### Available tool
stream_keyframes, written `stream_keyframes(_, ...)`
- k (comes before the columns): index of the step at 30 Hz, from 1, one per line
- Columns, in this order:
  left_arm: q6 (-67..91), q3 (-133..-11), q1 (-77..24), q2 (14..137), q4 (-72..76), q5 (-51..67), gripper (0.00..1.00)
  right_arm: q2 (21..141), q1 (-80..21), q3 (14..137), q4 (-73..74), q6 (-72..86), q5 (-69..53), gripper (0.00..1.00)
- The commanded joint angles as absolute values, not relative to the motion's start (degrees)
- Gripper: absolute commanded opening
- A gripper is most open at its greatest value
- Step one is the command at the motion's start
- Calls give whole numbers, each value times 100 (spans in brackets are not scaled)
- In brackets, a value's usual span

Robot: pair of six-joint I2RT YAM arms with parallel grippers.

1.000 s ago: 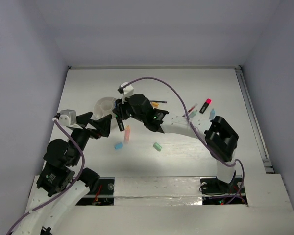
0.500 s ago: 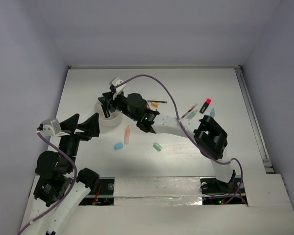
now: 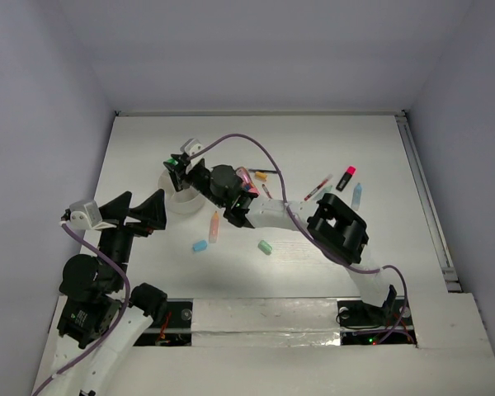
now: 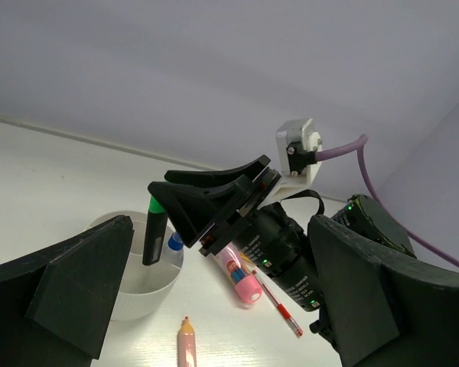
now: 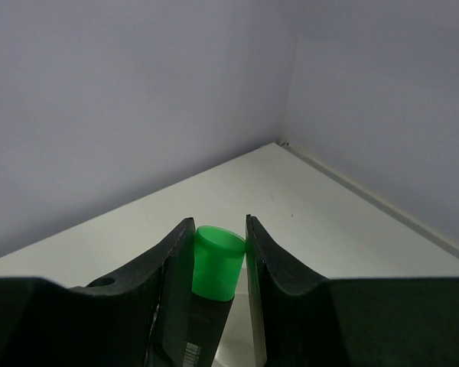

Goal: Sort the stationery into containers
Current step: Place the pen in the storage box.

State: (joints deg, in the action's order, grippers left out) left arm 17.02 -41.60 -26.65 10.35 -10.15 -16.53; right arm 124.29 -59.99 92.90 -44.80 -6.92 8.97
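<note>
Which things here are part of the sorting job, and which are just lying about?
Job: white cup; green marker in the right gripper; orange marker; pink marker; red pen; light-blue eraser; mint eraser.
Not the job: purple cable; rail along the table edge.

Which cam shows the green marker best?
Left wrist: whole green marker, upright in the right end effector at the mouth of the white cup. Right wrist shows only its green cap between the fingers; top external, a green speck.
</note>
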Motion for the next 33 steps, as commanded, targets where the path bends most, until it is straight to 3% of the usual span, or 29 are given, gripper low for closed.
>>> stream_keyframes(1,1723,-4122,-2619,1081,-738,-1582,99,12542,-6047,9396,-5422,-975,1072,12)
stream_keyframes(33,1696,-4104,-2408,1090,-694,-1389,99,12902,-6152,8693,-6363,-1020,1617,14)
